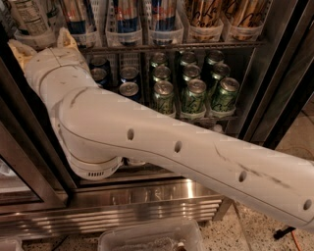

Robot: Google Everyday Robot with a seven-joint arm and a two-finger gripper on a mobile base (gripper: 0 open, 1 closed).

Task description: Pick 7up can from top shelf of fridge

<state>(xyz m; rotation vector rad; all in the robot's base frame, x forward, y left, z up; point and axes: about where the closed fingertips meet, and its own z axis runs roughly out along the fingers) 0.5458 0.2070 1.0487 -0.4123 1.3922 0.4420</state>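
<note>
The 7up can (30, 17), pale silver-white with dark print, stands in a clear tray at the far left of the top shelf (196, 46), a grey wire rack in the fridge (274, 88). My gripper (39, 41) is at the top left, just below and in front of that can. Its two cream fingers (65, 37) stand apart on either side of the tray's base, open, and grip nothing. My white arm crosses the view from lower right to upper left and hides part of the lower rack.
Tall red-and-blue cans (126, 14) and dark-gold cans (206, 12) fill the other top trays. Green cans (194, 95) and dark blue cans (129, 81) stand on the rack below. The ribbed steel base (147, 206) and a clear plastic bin (147, 239) lie below.
</note>
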